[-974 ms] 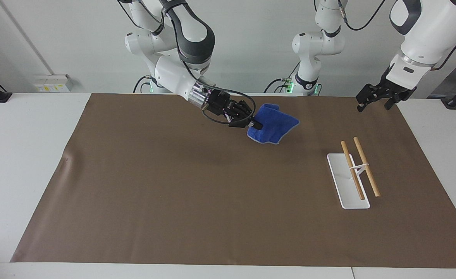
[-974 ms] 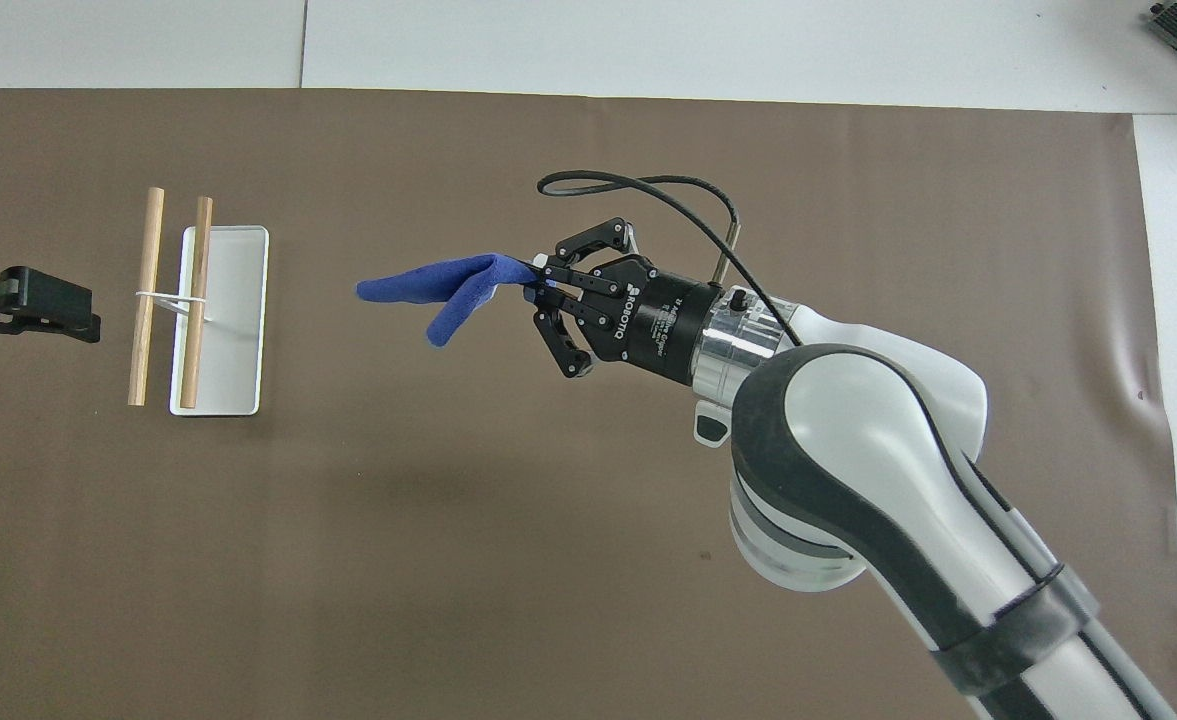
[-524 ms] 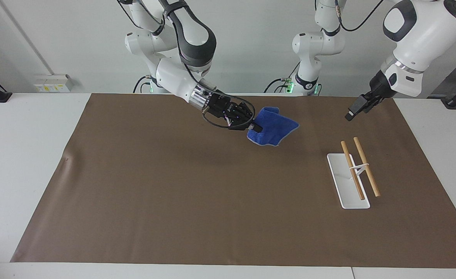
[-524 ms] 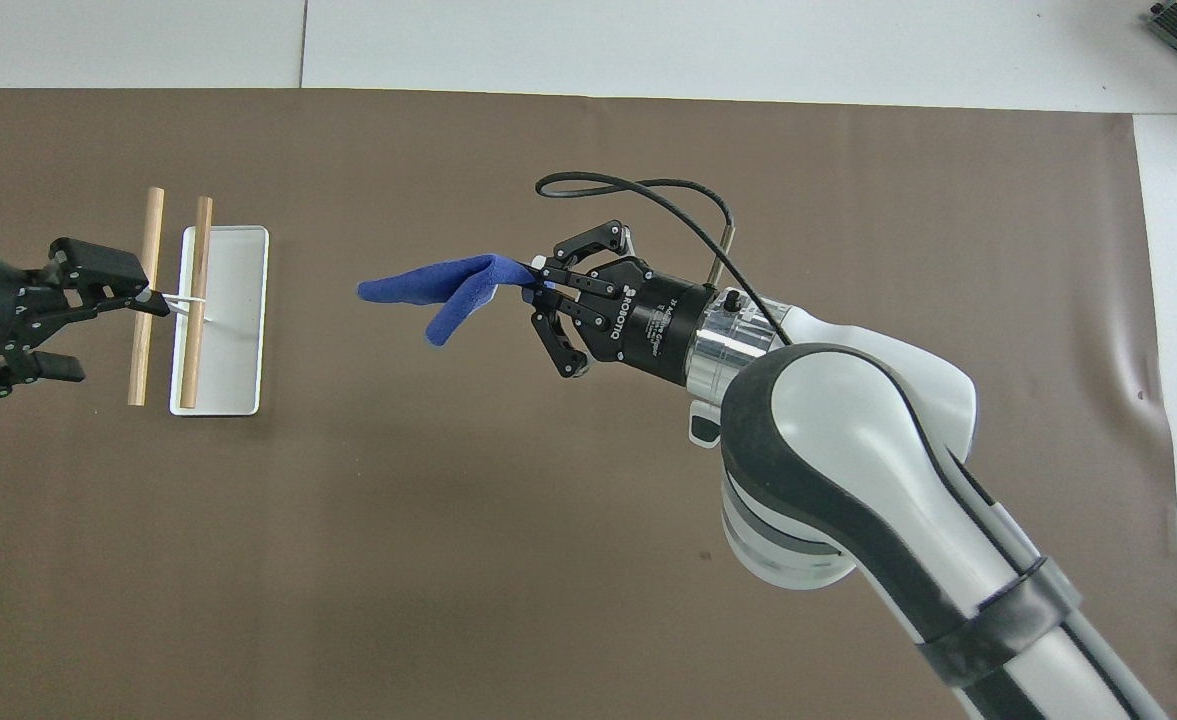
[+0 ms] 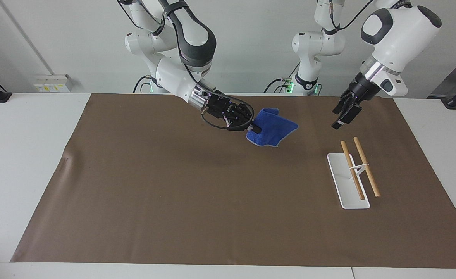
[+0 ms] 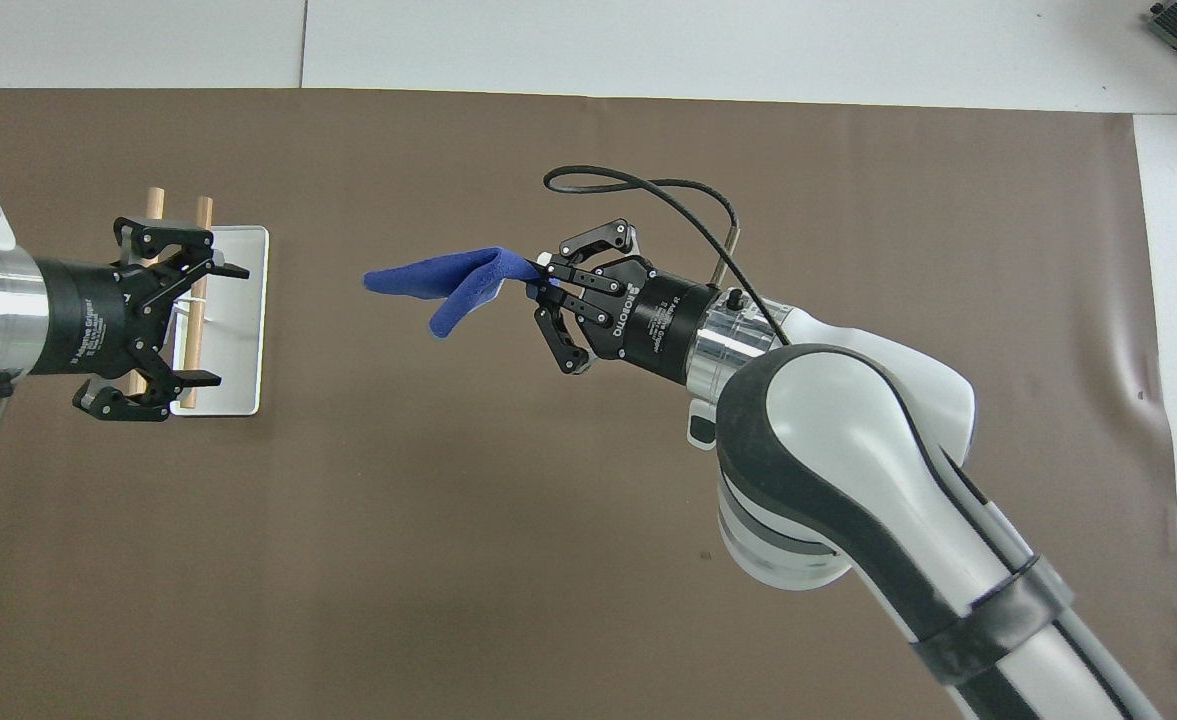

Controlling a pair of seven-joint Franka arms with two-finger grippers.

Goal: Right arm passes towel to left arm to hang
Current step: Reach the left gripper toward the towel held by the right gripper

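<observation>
The blue towel (image 5: 275, 126) (image 6: 436, 282) hangs in the air over the middle of the brown mat, folded and sticking out toward the left arm's end of the table. My right gripper (image 5: 253, 128) (image 6: 538, 287) is shut on one edge of it, reaching level from the right arm. My left gripper (image 5: 338, 119) (image 6: 228, 324) is open and holds nothing. It is raised over the rack and points mostly down, with a clear gap between it and the towel.
A rack with a white base (image 5: 348, 193) (image 6: 243, 385) and two wooden rods (image 5: 366, 168) (image 6: 155, 200) stands on the brown mat (image 5: 173, 193) toward the left arm's end. Bare white table (image 5: 18, 155) borders the mat.
The left arm has swung in from the table's end and turned its open gripper mostly downward, now over the rack. The right gripper and towel have barely shifted.
</observation>
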